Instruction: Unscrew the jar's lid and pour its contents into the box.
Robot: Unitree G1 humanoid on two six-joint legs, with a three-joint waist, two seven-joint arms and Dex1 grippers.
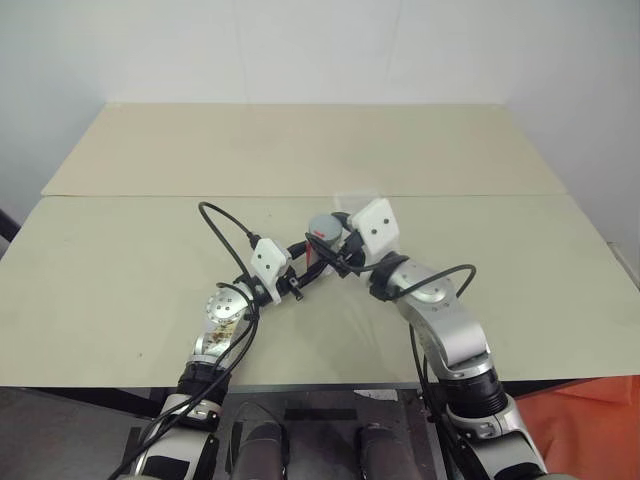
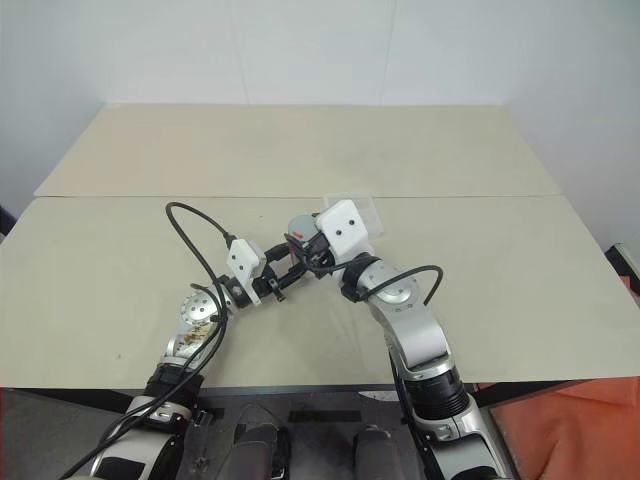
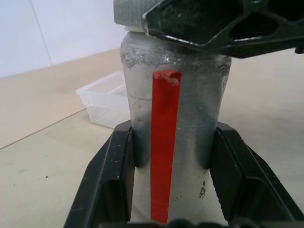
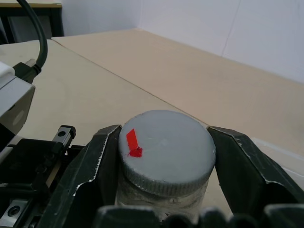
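Two grippers meet over the middle of the beige table [image 1: 120,260], both clamped on one small jar [image 3: 173,128] held up off the surface. The left gripper [image 3: 173,166] has its black fingers [image 3: 111,180] pressed against the jar's silvery-grey body, one on each side, with the red label band facing its wrist camera. The right gripper [image 4: 164,156] has closed around the lid [image 4: 166,147], a flat grey screw cap with a small red mark on top, its fingers [image 4: 88,166] touching the ribbed rim on both sides. The lid sits on the jar. Just behind the jar, the clear plastic box [image 3: 104,97] rests on the table, near the seam between the two boards
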